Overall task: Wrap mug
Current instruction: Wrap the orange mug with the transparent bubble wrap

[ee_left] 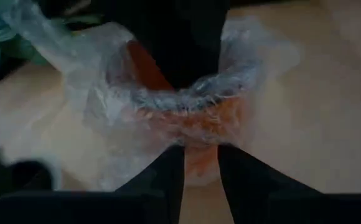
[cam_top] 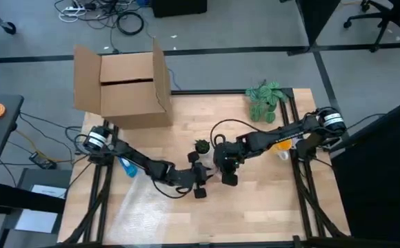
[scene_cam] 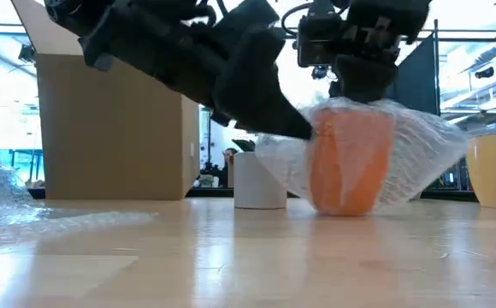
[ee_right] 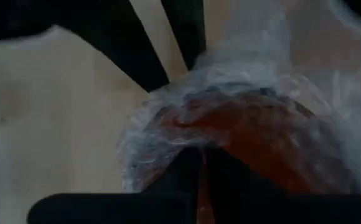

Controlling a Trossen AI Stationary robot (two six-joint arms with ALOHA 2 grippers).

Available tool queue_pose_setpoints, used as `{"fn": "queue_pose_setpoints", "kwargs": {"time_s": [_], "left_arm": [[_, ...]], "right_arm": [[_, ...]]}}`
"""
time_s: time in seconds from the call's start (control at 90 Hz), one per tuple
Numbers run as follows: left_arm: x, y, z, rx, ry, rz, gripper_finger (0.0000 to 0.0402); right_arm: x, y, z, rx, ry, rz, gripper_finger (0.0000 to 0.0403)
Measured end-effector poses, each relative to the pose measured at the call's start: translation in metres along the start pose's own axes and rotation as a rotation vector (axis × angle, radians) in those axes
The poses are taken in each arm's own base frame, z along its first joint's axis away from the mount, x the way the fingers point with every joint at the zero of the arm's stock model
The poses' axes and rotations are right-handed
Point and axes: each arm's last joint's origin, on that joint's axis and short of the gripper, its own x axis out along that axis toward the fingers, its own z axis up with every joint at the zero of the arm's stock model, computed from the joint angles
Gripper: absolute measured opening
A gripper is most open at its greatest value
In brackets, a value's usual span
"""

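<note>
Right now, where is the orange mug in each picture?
High view: hidden under the two tools at table centre; not visible.
Low view: mug right of centre, standing on the table, wrapped in bubble wrap.
Left wrist view: centre, inside the wrap.
Right wrist view: lower right.
Shared landmark: the bubble wrap around it.

Grey floor [cam_top: 255, 27] around my table [cam_top: 269, 207].
Cables [cam_top: 110, 14] lie behind, chair wheels [cam_top: 379, 24] beyond; bright windows [scene_cam: 0, 85] light the room.

mug [scene_cam: 344, 167]: orange | wrap [scene_cam: 428, 150]: clear, bubbled | box [cam_top: 124, 86]: brown | plant [cam_top: 265, 98]: green | table [cam_top: 255, 207]: pale wood | grippers: black
</note>
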Motion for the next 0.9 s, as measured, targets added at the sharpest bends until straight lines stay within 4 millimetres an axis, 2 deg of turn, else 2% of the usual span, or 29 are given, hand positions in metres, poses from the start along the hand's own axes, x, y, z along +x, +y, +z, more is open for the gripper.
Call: {"fn": "queue_pose_setpoints", "kwargs": {"time_s": [0.2, 0.467, 0.711, 0.9], "left_arm": [[0.003, -0.005, 0.02, 0.043, -0.022, -0.035, 0.0083], [0.005, -0.008, 0.047, 0.169, 0.072, -0.024, 0.0083], [0.004, -0.006, 0.047, 0.197, 0.128, -0.022, 0.0083], [-0.011, -0.007, 0.056, 0.208, 0.141, -0.036, 0.0083]], "right_arm": [[-0.001, -0.001, -0.003, 0.011, 0.058, 0.037, 0.0001], [-0.018, -0.002, 0.01, 0.0, 0.065, -0.006, 0.0018], [-0.021, -0.01, 0.018, -0.015, 0.022, -0.037, 0.002], [-0.021, -0.005, 0.022, -0.056, -0.03, -0.003, 0.0023]]}}
